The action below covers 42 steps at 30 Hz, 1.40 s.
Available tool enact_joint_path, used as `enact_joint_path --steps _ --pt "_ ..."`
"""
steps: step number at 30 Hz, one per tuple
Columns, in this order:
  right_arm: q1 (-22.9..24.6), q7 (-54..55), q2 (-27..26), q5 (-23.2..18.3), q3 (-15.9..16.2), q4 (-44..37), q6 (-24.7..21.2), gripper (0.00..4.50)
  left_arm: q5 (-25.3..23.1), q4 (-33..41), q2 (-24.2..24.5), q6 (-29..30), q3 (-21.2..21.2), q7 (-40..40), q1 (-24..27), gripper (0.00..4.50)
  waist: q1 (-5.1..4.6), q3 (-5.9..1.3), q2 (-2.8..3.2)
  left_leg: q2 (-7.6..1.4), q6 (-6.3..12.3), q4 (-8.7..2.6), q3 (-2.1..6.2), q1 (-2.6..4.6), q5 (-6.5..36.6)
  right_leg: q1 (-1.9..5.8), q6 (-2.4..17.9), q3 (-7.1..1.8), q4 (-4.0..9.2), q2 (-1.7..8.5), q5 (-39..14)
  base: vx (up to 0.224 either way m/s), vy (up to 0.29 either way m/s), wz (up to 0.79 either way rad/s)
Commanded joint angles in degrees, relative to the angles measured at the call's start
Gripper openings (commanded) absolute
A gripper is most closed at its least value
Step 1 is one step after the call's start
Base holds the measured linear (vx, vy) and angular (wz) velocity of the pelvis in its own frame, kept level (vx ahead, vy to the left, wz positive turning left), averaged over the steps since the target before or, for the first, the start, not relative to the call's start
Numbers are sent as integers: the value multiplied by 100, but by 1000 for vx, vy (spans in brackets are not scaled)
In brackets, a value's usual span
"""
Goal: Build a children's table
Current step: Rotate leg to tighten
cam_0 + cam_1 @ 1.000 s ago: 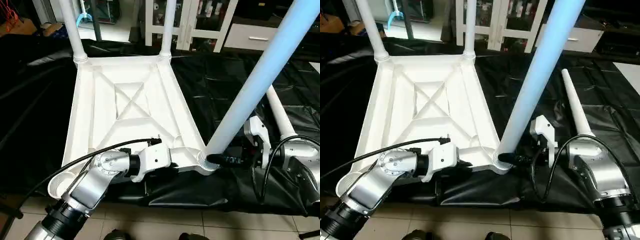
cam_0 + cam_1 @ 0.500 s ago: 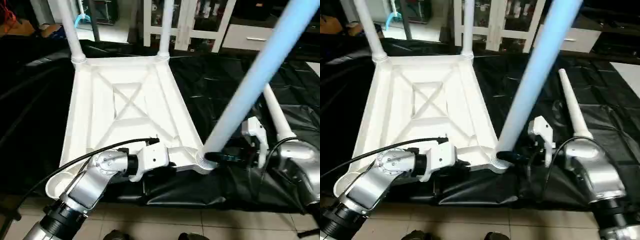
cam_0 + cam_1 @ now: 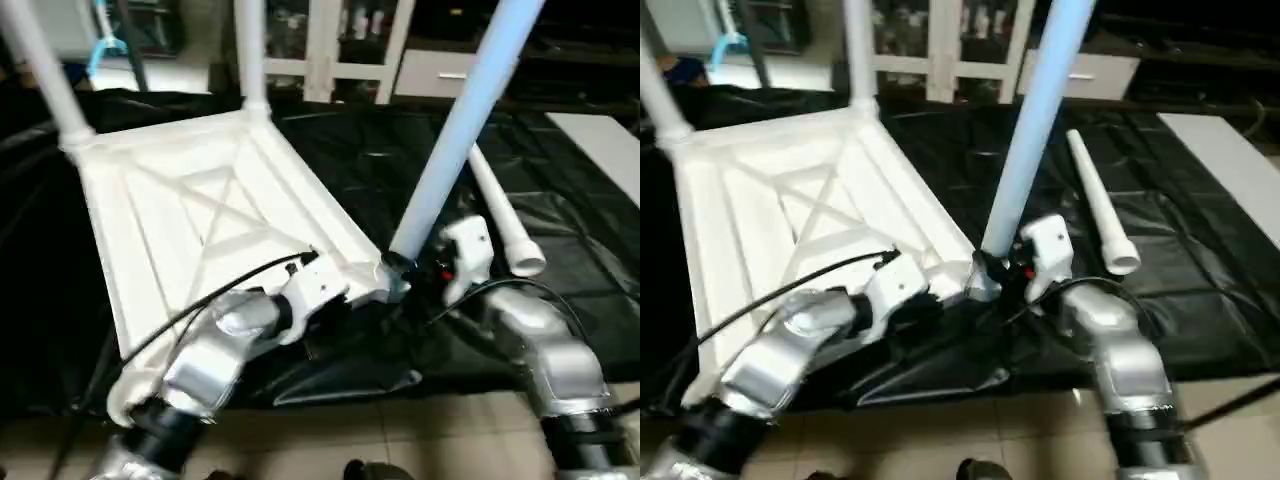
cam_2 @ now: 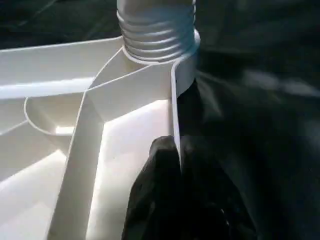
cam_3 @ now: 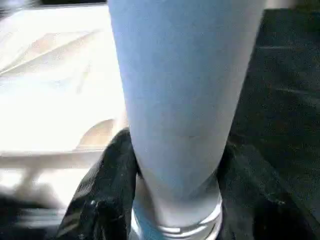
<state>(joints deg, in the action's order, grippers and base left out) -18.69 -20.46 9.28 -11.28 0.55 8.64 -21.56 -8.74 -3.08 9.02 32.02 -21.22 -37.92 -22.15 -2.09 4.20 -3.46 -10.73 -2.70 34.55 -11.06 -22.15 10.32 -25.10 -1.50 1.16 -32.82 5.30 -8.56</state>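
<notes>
Table top: the white square top (image 3: pixel 200 215) lies upside down on the black sheet (image 3: pixel 560 215), ribs up, reaching from the far left toward the near middle.
Handling of the top: it looks like stiff, light moulded plastic; the thin rim wall is the natural place to pinch, and I would expect it to slide easily on the slick sheet unless held down.
Far legs: two legs (image 3: pixel 250 50) stand screwed into the far corner sockets.
Left gripper: the left gripper (image 4: pixel 176 165) has its black fingers pressed together on the rim wall of the top, just beside the near right corner socket (image 4: pixel 186 72); it looks like a steadying hold.
Near left socket: that corner (image 3: pixel 125 385) has no leg in it that I can see, partly behind the left forearm.
Third leg: the tall leg (image 3: pixel 455 130) rises from the near right socket, leaning a little, its threaded collar showing above the socket.
Right gripper: the right gripper (image 5: pixel 175 200) has a finger on each side of this leg's base, clamped low near the collar.
Handling of the leg: a smooth, hollow, tapered tube, likely light but slippery; gripping low at the thick end gives the best purchase for turning.
Spare leg: the fourth leg (image 3: pixel 505 225) lies on the sheet to the right, open end nearest.
</notes>
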Motion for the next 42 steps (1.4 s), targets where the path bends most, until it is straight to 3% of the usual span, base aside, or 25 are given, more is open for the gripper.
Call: enact_joint_path --steps 1,2,5,10,11,13,15,17,18,20,21,22,24,26,27,29,31,34,35,37,42 --pt "-76 1006 -387 452 137 717 129 193 95 207 -486 50 -79 361 -195 0 -27 -312 -8 -130 -256 -533 197 77 2683 169 433 9 520 146 -3231 0 0 0" --pt "-121 1081 -485 468 183 794 220 193 66 182 -518 40 -77 424 -216 0 -81 -312 15 -135 -208 -540 214 76 2785 188 477 28 533 149 -3083 0 0 0" --pt "-163 1114 -563 469 228 803 274 193 33 170 -514 27 -77 454 -228 0 -83 -303 40 -148 -153 -564 210 80 2813 200 571 30 525 138 -2695 0 0 0" --pt "-155 607 -491 437 373 270 344 193 11 241 -229 -27 -24 347 -177 0 -57 -302 20 -145 -87 -553 176 97 2740 204 635 19 523 154 -2579 0 0 0" --pt "-117 483 -373 490 438 107 383 249 7 251 -163 -35 -13 318 -158 0 -39 -302 26 -148 -77 -548 167 102 2676 198 648 8 520 161 -2562 0 0 0" --pt "53 151 -23 398 414 -449 220 263 57 294 90 -284 -53 48 -78 0 28 -302 3 -159 -24 -546 150 99 2477 223 650 -11 492 153 -2403 0 0 0" --pt "126 19 136 344 396 -641 186 272 77 318 194 -409 -81 -59 -38 0 70 -297 24 -163 43 -548 126 97 2297 210 708 -35 476 154 -2243 0 0 0" --pt "267 -443 448 -14 290 -974 -9 300 162 399 488 -918 -225 -500 75 0 121 -312 38 -176 58 -554 138 84 2161 249 713 -31 452 170 -2192 0 0 0" --pt "382 -980 822 -329 222 -1212 -121 300 266 498 765 -1351 -350 -938 203 0 158 -296 49 -199 68 -564 135 105 2145 239 728 -38 445 158 -2060 0 0 0" --pt "408 -1109 911 -404 206 -1263 -152 300 291 524 825 -1425 -374 -1032 233 0 205 -299 61 -215 91 -549 97 160 2073 209 858 -59 408 144 -1770 0 0 0" --pt "469 -1476 1211 -500 172 -1339 -143 300 377 599 969 -1545 -413 -1264 322 0 245 -299 101 -212 85 -535 58 200 2039 162 955 -72 411 130 -1693 0 0 0" --pt "469 -1476 1211 -500 172 -1339 -143 300 377 599 969 -1545 -413 -1264 322 0 272 -305 86 -209 100 -529 54 203 2013 177 969 -69 411 132 -1681 0 0 0" --pt "570 -2371 1827 -625 126 -1253 -36 300 592 736 1140 -1600 -408 -1594 442 0 340 -316 54 -240 163 -508 7 195 1751 208 1055 -113 334 128 -1406 0 0 0" --pt "651 -3152 2294 -664 166 -1047 117 300 861 877 1238 -1673 -389 -1866 502 0 405 -282 46 -231 273 -482 -54 225 1779 147 1067 -174 345 109 -1483 0 0 0" --pt "649 -3273 2329 -706 174 -1006 117 300 897 900 1248 -1682 -389 -1909 505 0 406 -330 38 -223 312 -468 -36 173 1591 223 1110 -170 291 134 -1371 0 0 0" --pt "636 -3541 2418 -798 211 -903 137 300 967 936 1273 -1716 -393 -1995 511 0 424 -339 40 -222 423 -455 -42 145 1259 239 1191 -165 258 132 -1052 0 0 0" --pt "615 -3761 2524 -866 292 -807 205 300 1004 918 1295 -1821 -389 -2062 519 0 443 -344 13 -222 489 -441 -42 136 1172 257 1245 -156 248 143 -1039 0 0 0" --pt "606 -4079 2636 -979 364 -768 166 300 989 895 1313 -1885 -363 -2081 517 0 449 -327 -4 -227 467 -453 -33 128 1267 257 1172 -152 282 155 -1401 0 0 0" --pt "604 -4102 2646 -989 370 -763 162 274 990 895 1315 -1884 -360 -2081 517 0 454 -321 -1 -230 425 -462 -23 124 1328 258 1123 -150 293 158 -1569 0 0 0" --pt "554 -4287 2651 -1065 353 -640 186 263 1022 904 1333 -1877 -350 -2089 516 0 442 -315 -4 -227 367 -467 -18 125 1469 241 1039 -150 319 158 -1817 0 0 0" --pt "452 -4499 2597 -1128 361 -450 246 220 1050 915 1341 -1876 -354 -2137 521 0 425 -320 -8 -225 324 -471 -5 111 1486 246 1013 -145 318 152 -1865 0 0 0"
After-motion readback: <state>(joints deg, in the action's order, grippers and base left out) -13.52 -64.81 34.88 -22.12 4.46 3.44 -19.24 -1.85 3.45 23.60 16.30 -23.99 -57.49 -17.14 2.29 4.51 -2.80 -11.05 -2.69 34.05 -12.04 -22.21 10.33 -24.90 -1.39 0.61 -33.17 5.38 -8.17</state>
